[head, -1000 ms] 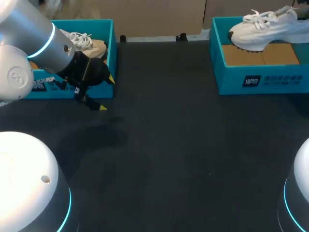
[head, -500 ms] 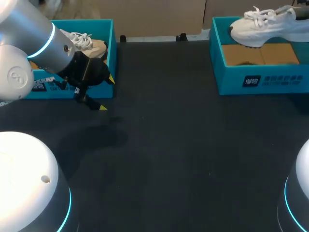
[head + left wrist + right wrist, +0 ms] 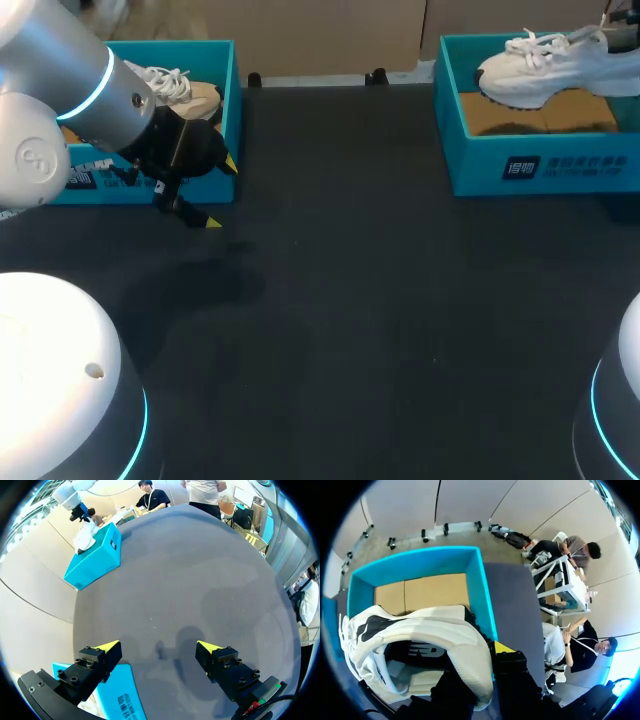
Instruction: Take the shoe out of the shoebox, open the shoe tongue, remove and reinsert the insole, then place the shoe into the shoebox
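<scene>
At far right of the tabletop (image 3: 350, 300), the white shoe (image 3: 550, 65) hung just above the right shoebox (image 3: 540, 165), sole clear of the cardboard liner (image 3: 500, 115); the shadow under it showed the gap. Toe pointed toward the tabletop middle, heel toward the right arm's side. Right hand (image 3: 480, 672) had it by the heel: the heel wall ran between the fingers, one yellow tip outside the collar, the other finger hidden, probably inside the shoe. Judged it clamped, since nothing else was carrying the shoe. Heel pinch makes sense: all that's left is to set the shoe down in the box and let go. Shoe was over the box, not out over open tabletop, so the last step read as part done.

Left hand (image 3: 157, 647) was wide open and empty, hovering over bare tabletop just beside the left shoebox (image 3: 232, 100), which held a tan shoe (image 3: 195, 97). Looked parked out of the way, well apart from the white shoe. Would likely stay there while the right hand puts the shoe into the box. Risk: thin heel grip, shoe could swing or slip
</scene>
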Robot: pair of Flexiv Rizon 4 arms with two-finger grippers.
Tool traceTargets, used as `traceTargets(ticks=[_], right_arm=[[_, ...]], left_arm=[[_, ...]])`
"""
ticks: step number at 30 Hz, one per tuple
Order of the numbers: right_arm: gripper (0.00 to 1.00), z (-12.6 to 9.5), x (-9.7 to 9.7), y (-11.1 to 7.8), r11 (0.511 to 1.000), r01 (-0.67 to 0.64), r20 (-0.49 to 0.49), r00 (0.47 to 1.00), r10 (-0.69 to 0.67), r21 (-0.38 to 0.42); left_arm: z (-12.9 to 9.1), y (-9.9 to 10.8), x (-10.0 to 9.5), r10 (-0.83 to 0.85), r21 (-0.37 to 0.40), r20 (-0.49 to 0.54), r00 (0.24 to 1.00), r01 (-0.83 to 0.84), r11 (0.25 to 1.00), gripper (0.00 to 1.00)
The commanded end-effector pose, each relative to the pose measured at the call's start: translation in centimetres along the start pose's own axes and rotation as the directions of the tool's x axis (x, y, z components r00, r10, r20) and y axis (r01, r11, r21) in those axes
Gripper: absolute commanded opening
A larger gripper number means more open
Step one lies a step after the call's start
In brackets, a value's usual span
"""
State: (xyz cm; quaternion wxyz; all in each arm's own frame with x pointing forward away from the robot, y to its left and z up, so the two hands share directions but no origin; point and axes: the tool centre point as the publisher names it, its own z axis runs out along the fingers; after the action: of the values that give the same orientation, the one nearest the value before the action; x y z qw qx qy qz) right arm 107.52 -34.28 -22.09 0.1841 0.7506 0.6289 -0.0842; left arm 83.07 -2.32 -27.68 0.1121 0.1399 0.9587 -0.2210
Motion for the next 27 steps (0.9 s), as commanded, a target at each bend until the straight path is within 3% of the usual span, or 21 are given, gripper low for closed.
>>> traceTargets(ticks=[1, 27], right_arm=[[0.00, 1.1, 0.1, 0.5, 1.000, -0.016, -0.006, 1.000, 0.016, 0.008], [0.00, 4.6, 1.9, -1.4, 1.000, -0.002, 0.034, 0.999, 0.001, 0.031]], left_arm=[[0.0, 0.0, 0.0, 0.000, -0.002, 0.000, 1.000, 0.000, 1.000, 1.00], [0.0, 0.0, 0.0, 0.000, -0.002, 0.000, 1.000, 0.000, 1.000, 1.00]])
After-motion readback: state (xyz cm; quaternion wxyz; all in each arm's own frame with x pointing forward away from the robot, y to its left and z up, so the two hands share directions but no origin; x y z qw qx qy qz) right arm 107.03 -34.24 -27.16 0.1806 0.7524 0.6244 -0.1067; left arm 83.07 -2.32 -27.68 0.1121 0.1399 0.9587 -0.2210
